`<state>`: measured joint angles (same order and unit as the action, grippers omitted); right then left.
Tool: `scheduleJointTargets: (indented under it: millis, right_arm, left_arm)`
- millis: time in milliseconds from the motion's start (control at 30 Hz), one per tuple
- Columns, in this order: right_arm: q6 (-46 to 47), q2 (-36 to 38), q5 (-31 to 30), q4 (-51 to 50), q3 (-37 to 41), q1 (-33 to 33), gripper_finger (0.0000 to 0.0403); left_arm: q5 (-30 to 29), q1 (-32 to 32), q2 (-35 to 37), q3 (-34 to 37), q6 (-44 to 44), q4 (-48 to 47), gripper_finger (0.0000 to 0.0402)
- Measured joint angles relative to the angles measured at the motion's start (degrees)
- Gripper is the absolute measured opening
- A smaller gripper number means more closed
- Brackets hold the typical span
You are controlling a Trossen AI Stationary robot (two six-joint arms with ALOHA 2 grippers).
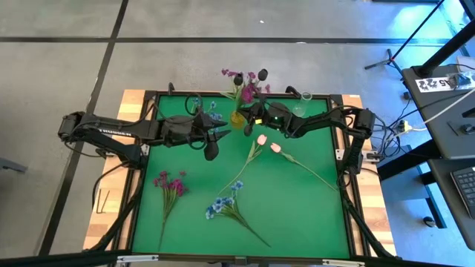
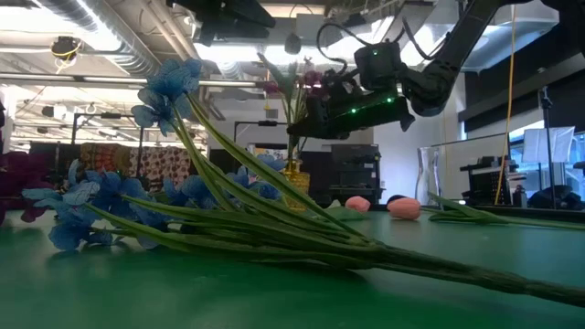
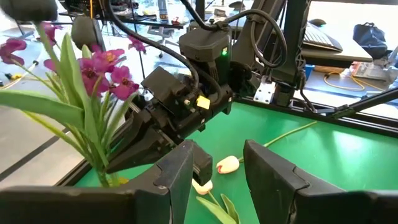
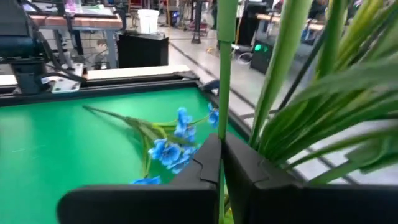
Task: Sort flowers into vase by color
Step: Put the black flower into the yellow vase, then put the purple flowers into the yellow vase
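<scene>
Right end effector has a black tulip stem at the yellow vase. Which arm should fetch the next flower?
Left. The left end effector is open and unloaded near the two tulips. The right end effector is shut on the green stem of a black tulip at the yellow vase.

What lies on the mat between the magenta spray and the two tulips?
In the high view, only bare green mat lies between the magenta spray and the tulips; the blue spray lies nearer the front edge.

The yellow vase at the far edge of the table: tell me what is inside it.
The yellow vase holds a magenta flower spray with long green leaves. The right tool is shut on the stem of a black tulip. The vase's inside and the stem ends are hidden by leaves.
</scene>
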<state>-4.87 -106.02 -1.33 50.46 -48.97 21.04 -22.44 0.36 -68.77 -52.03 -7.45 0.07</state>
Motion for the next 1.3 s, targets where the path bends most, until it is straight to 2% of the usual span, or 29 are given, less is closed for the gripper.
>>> scheduleJointTargets:
  millis: [133,333,600,867,1000,1300]
  right_arm:
    - [1.9,0.0,1.4,-1.9,0.0,0.0,0.0045]
    - [3.2,0.1,2.0,-4.8,0.0,-0.1,0.0119]
    - [3.3,5.5,2.5,-16.3,0.0,-0.1,0.0194]
    - [3.1,14.4,2.5,-25.8,0.0,-1.3,0.0209]
    - [3.0,19.1,2.5,-29.7,0.0,-3.8,0.0209]
    - [2.9,27.3,1.9,-35.0,0.0,-10.5,0.0209]
  left_arm:
    - [0.0,0.0,0.0,0.0,-0.1,-0.7,0.0137]
    - [0.0,0.0,0.0,0.0,-1.2,-2.5,0.0137]
    - [0.0,0.0,0.0,0.0,-2.0,-5.2,0.0137]
    - [0.0,0.0,0.0,0.0,-2.0,-6.1,0.0137]
    - [-0.2,0.0,1.9,-0.7,-2.0,-10.3,0.0137]
    - [-0.7,-3.2,7.7,-2.4,-10.7,-20.9,0.0137]
